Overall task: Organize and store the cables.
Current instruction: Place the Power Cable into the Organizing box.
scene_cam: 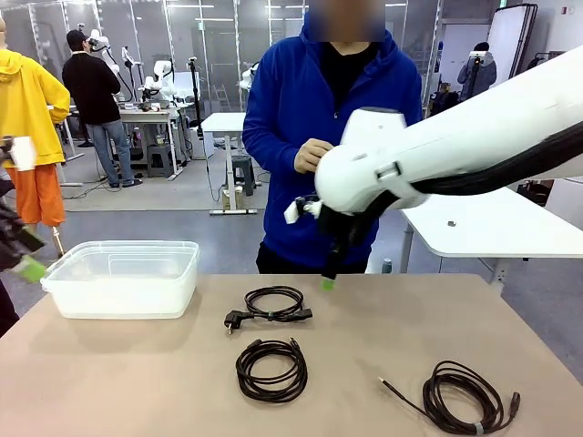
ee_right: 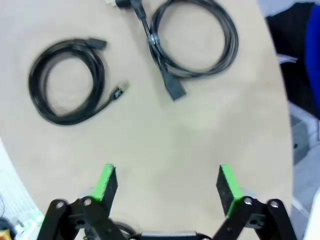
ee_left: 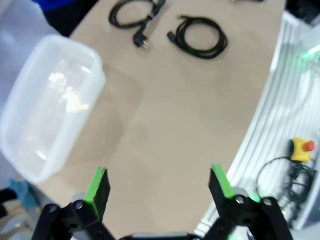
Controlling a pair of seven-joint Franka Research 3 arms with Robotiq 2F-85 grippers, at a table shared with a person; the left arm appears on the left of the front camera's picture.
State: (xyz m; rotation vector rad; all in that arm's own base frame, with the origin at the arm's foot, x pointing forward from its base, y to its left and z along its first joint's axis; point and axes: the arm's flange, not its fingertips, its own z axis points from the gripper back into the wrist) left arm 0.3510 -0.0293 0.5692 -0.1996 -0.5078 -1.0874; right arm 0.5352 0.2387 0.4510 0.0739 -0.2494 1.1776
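stretching across the foreground, a tan worktop [scene_cam: 364, 346] stands in a bright lab room with a grey floor, white tables [scene_cam: 492, 223] behind it and people standing farther off. a person in a blue hooded top [scene_cam: 291, 118] stands at the far edge, one hand [scene_cam: 312, 155] raised to the chest. the right arm [scene_cam: 474, 137] crosses in front of that person and hides part of the torso. its right claw [ee_right: 167, 180] hangs over bare worktop near the far edge, green pads spread wide and pinching nothing. the left claw [ee_left: 160, 182] hovers at the left side, likewise spread wide and gripping nothing, near a clear plastic tub [scene_cam: 123, 278] that sits on the worktop's far left. the cables [ee_right: 97, 75] lie loose on the worktop, all outside the tub. a plugged coil [scene_cam: 271, 315] is nearest the person, a second coil [scene_cam: 246, 369] lies just in front of it, and a larger coil [scene_cam: 433, 398] lies well apart, toward the right front corner.
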